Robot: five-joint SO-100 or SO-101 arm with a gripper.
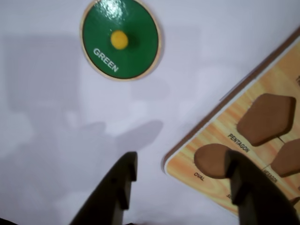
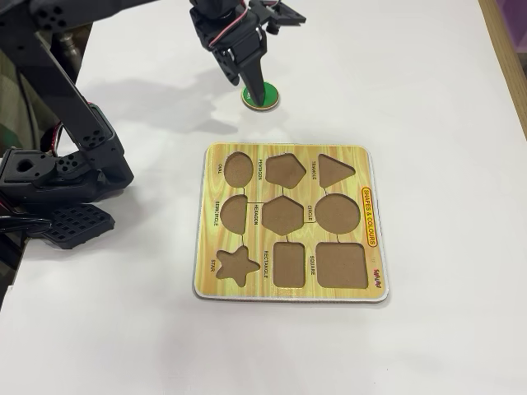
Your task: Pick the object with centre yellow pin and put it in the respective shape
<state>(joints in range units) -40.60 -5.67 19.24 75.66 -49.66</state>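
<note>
Near the top edge of the wrist view, the green disc [image 1: 121, 39] with its yellow knob [image 1: 119, 40] is seen lying flat on the white table [image 1: 47, 93], well apart from the shape board [image 1: 220, 126] at the right. The gripper [image 1: 180, 173] is seen parted and empty, its dark fingers [image 1: 119, 180] rising from the bottom edge. From the fixed view, the gripper [image 2: 251, 82] is seen above the disc [image 2: 270, 99] near the table's [image 2: 428, 82] far edge, beyond the board's [image 2: 288, 226] far side; every cut-out is seen empty.
</note>
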